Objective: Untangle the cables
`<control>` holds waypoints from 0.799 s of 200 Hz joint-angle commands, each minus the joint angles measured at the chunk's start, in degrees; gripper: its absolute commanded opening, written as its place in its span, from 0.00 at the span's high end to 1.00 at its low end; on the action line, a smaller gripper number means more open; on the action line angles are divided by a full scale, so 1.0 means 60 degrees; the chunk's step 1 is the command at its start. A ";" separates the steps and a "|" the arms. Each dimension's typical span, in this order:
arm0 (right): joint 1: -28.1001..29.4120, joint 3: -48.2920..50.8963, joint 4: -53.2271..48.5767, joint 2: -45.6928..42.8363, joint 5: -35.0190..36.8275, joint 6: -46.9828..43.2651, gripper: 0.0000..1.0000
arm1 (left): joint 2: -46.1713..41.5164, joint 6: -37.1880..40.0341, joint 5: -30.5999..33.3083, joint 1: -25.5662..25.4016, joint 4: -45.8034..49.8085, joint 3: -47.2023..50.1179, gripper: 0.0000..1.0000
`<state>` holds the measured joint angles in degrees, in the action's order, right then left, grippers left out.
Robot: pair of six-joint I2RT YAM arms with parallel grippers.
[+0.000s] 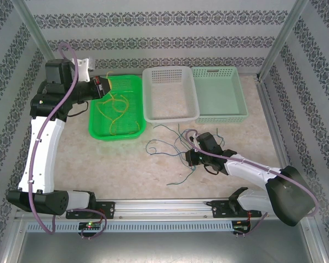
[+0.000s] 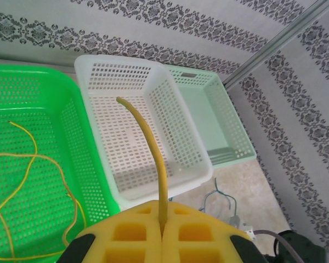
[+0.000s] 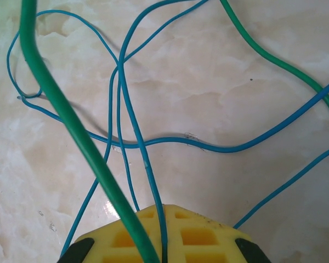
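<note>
**Marble table, patterned walls: both grippers clamp cables**

At the left of the table [image 1: 153, 175], the left gripper [image 1: 102, 86] is closed on a yellow cable [image 2: 148, 131] over the green basket [image 1: 96, 131], where loose yellow cables [image 1: 116, 109] lie. A white basket [image 1: 170, 118] and a pale basket [image 1: 222, 118] stand beside it. Before them a blue-green tangle [image 1: 170, 143] sprawls on the table. The right gripper [image 1: 188, 159], down in it, is closed on a blue cable [image 3: 148, 164], with a green cable [image 3: 71, 115] crossing its pad.
</note>
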<state>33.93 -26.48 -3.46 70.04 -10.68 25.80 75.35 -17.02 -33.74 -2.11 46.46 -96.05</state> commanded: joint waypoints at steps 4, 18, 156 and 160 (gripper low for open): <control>0.0151 0.0092 0.0032 0.0146 0.0256 0.0129 0.99 | -0.0267 0.0921 0.0297 0.0132 -0.0968 0.0412 0.98; 0.0188 0.0054 0.0025 0.0184 0.0304 0.0110 0.99 | -0.0338 0.1334 0.0470 0.0132 -0.1486 0.0852 1.00; 0.0317 0.0091 0.0039 0.0293 0.0470 0.0286 0.99 | -0.1492 0.2152 0.1723 0.0117 -0.7857 0.6763 1.00; 0.0310 0.0070 0.0049 0.0323 0.0462 0.0297 0.99 | -0.1536 0.2031 0.1813 0.0117 -0.8070 0.7012 1.00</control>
<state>35.16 -26.46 -3.44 71.11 -8.91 26.87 68.01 -3.01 -23.86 -2.07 8.49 -60.12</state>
